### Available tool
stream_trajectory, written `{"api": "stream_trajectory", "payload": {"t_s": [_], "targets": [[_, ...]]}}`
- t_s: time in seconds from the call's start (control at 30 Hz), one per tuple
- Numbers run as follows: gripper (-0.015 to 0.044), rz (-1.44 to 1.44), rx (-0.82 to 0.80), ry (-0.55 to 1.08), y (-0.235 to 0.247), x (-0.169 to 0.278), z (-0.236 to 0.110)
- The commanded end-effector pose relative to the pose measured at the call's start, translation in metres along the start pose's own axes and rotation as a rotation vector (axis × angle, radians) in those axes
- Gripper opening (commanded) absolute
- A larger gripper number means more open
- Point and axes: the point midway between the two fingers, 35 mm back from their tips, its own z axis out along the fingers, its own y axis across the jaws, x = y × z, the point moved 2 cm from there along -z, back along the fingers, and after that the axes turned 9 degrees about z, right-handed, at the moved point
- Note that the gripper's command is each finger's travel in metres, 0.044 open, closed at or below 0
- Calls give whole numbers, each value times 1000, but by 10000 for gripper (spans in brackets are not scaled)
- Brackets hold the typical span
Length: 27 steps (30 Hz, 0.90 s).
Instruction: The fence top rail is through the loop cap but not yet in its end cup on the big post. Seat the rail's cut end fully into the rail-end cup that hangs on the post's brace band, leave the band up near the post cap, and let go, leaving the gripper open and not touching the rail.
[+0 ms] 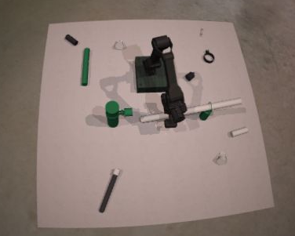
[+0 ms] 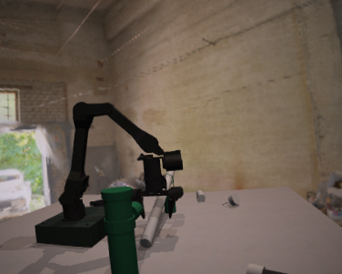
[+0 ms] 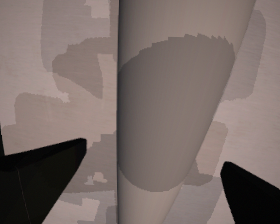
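Note:
The white top rail (image 1: 221, 103) (image 2: 151, 222) (image 3: 178, 85) lies slanted, with its far part through the green loop cap (image 1: 205, 114) (image 2: 166, 207). Its cut end (image 1: 143, 119) stops a short gap to the right of the green rail-end cup (image 1: 128, 111) (image 2: 137, 207), which hangs near the top of the big green post (image 1: 112, 114) (image 2: 120, 228). My gripper (image 1: 171, 121) (image 2: 158, 203) (image 3: 154, 157) is open and straddles the rail near its cut end, one finger on each side. In the wrist view the fingers stand clear of the rail.
The arm's dark base (image 1: 142, 81) (image 2: 70, 231) sits behind the rail. Loose parts lie around: a green pipe (image 1: 85, 67), a short black tube (image 1: 71, 40), a dark pipe with a white end (image 1: 109, 191), a short white tube (image 1: 239, 132), a black ring (image 1: 209, 56).

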Motion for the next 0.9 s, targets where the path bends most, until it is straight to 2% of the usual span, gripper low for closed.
{"api": "stream_trajectory", "payload": {"t_s": [0.0, 0.13, 0.5, 0.67, 0.8, 0.87], "targets": [[440, -5, -10, 0, 2, 0, 8], [440, -5, -10, 0, 2, 0, 12], [151, -5, -10, 0, 2, 0, 12], [118, -5, -10, 0, 2, 0, 12], [13, -5, -10, 0, 2, 1, 7], [0, -4, -10, 4, 1, 1, 6]]}}
